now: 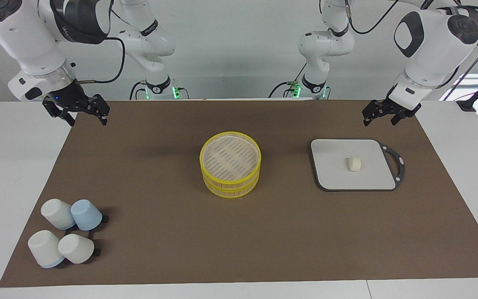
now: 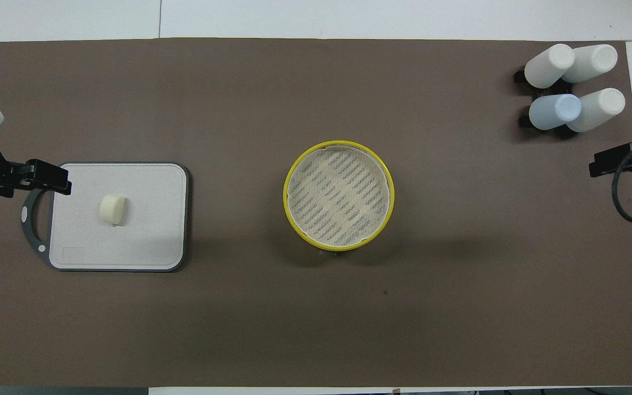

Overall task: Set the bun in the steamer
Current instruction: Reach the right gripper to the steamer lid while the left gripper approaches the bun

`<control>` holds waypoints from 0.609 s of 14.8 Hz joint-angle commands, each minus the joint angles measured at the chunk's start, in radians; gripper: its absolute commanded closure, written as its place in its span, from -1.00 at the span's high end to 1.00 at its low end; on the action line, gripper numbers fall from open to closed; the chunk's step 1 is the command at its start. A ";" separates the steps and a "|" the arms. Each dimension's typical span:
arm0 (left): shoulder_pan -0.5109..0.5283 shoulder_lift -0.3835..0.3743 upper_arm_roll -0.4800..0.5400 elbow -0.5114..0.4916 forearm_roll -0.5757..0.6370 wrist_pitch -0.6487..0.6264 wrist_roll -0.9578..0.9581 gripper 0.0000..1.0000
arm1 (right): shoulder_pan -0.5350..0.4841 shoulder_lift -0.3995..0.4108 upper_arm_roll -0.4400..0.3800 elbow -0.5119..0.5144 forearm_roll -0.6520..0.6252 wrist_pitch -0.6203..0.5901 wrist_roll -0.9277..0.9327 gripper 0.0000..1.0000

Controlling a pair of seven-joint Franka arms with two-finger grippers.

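Note:
The bun (image 1: 354, 163), a small cream-white lump, lies on a flat grey board (image 1: 334, 176) toward the left arm's end of the table; it also shows in the overhead view (image 2: 112, 209). The steamer (image 1: 230, 185), with yellow rims and a slatted floor, stands empty at the mat's middle and also shows in the overhead view (image 2: 286, 192). My left gripper (image 1: 380, 120) hangs open and empty in the air, over the mat by the board's handle corner (image 2: 47, 176). My right gripper (image 1: 87, 120) waits open and empty over the mat's edge at the right arm's end (image 2: 604, 164).
The board (image 2: 146, 241) has a black loop handle (image 1: 396, 164) at its outer end. Several upturned white and blue cups (image 1: 67, 232) stand in a cluster at the right arm's end, farther from the robots than the steamer (image 2: 574, 88). A brown mat (image 1: 160, 199) covers the table.

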 commanded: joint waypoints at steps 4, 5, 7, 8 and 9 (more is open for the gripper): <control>-0.012 -0.008 0.009 -0.006 0.025 0.009 -0.019 1.00 | -0.013 0.003 0.011 0.008 -0.001 -0.010 0.012 1.00; -0.012 -0.011 0.011 -0.006 0.025 0.008 -0.018 1.00 | -0.013 0.003 0.012 0.008 -0.001 -0.010 0.012 1.00; -0.011 -0.015 0.011 -0.005 0.025 0.009 -0.021 1.00 | -0.016 -0.006 0.011 -0.001 0.003 -0.039 0.015 1.00; -0.011 -0.016 0.011 -0.004 0.025 0.009 -0.021 1.00 | -0.021 -0.008 0.011 -0.001 0.006 -0.039 0.015 1.00; -0.011 -0.015 0.011 0.000 0.025 0.009 -0.021 1.00 | -0.018 -0.009 0.012 -0.007 0.003 -0.039 0.009 1.00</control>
